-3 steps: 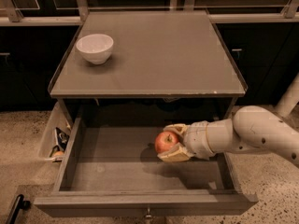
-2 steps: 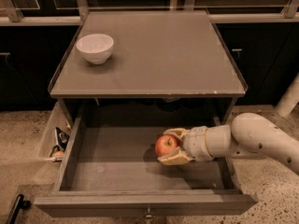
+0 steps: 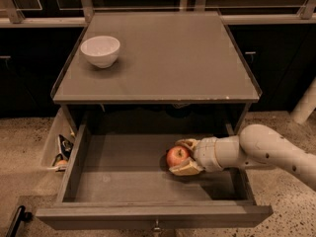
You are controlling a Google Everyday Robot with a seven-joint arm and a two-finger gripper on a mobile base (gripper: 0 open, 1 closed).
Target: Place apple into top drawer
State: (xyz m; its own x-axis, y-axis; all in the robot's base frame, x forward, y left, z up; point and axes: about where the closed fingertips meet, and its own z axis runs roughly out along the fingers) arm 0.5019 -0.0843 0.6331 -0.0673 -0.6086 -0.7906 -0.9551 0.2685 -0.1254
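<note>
A grey square table [image 3: 173, 58] stands in front of dark cabinets, seen from above and from its near side. A white bowl [image 3: 100, 51] sits alone on the far left part of the tabletop. Below the tabletop the top drawer [image 3: 118, 174] is pulled wide open toward the viewer, showing a flat grey bottom, low side walls and a small metal knob [image 3: 156, 226] in the middle of its front panel. A pale, rounded robot arm [image 3: 269, 149] reaches in from the right, crossing over the drawer's right wall. At its end the gripper [image 3: 178, 157] sits inside the drawer, right of the middle. Its two tan fingers [image 3: 183, 170] are clamped around the apple [image 3: 176, 156], one on the far side of the fruit and one on the near side. The apple is small, round and red-orange, held low inside the drawer with a shadow just beneath it; whether it touches the drawer bottom cannot be told. The bowl and the apple are well apart. To the left of the drawer, an open side pocket [image 3: 55, 143] holds a few small dark objects that are too unclear to name. The floor [image 3: 24, 142] around the table is speckled stone.
</note>
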